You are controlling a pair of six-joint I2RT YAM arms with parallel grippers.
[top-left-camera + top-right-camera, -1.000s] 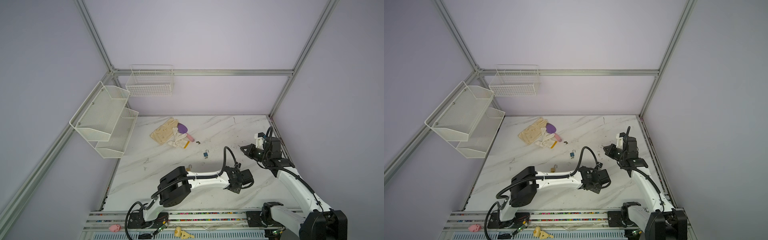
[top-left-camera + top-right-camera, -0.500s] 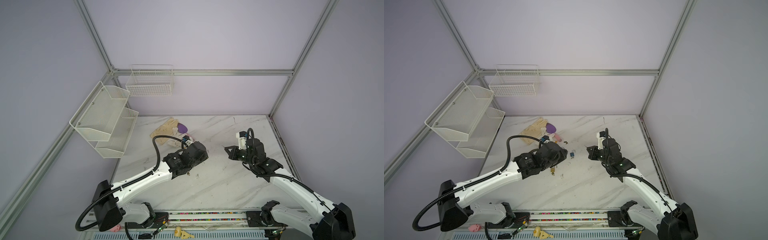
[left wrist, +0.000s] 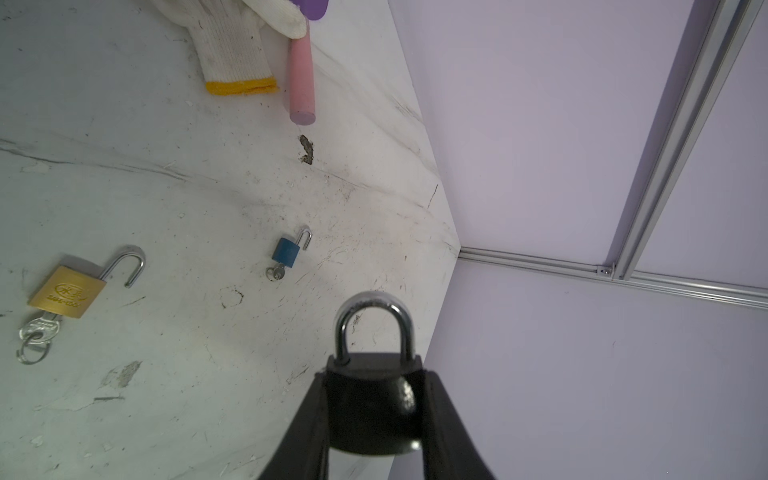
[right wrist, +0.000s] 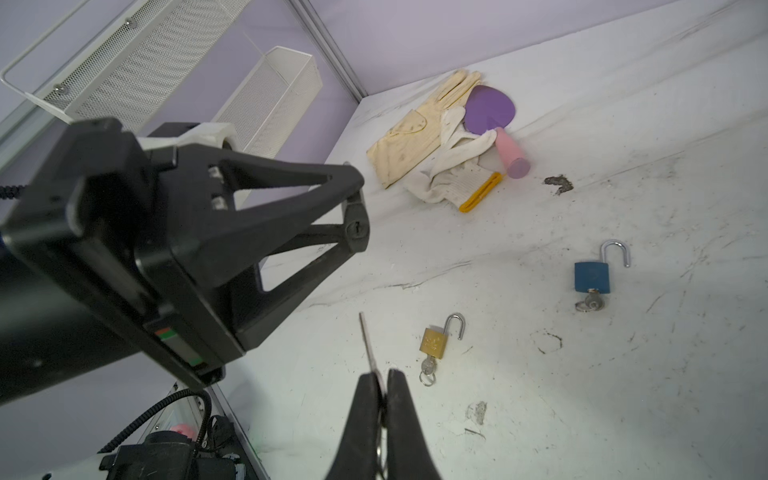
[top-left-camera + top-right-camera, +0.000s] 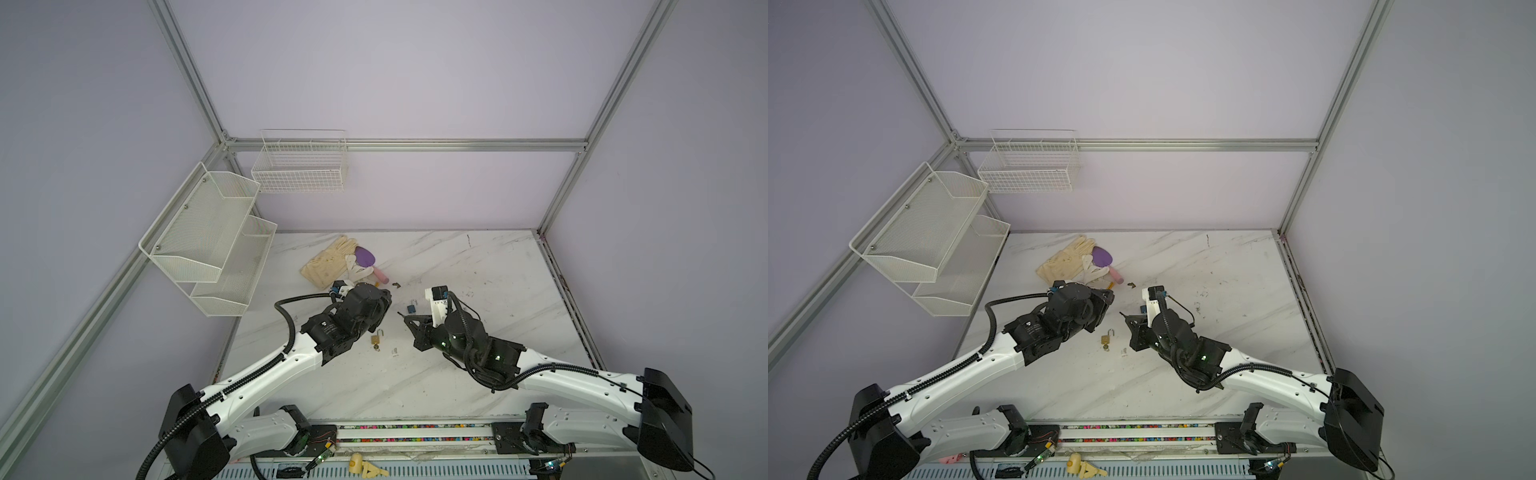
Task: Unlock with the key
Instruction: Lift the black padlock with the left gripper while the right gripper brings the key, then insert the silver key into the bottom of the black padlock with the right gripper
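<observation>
Just now both arms have come to mid-table. A second ago the left one lay stretched low across the front and the right one was tucked against the right edge; half a second ago they were already closing in.

- Left claw (image 3: 374,376): clamped narrow on the body of the black padlock (image 3: 365,411), held off the table (image 5: 478,374). Its shackle is seated, so it reads as locked.
- Right claw (image 4: 381,374): pinched tight on the key (image 4: 368,340), blade sticking out past the fingertips.
- From the right wrist view the keyhole (image 4: 357,228) on the padlock's end face looks back at the key. The two are near but apart, nothing inserted yet.
- Brass padlock (image 5: 376,338) and blue padlock (image 5: 411,308) lie on the marble between the arms, both with shackles swung open and keys in them. They look finished, or are spares.

My reading: carrying is over and alignment begins. Lock and key are presented to each other, so what remains is lining the blade up with the slot, pushing in and turning. The blade is thin and the slot small, so a slight tilt would likely jam it against the face.
</observation>
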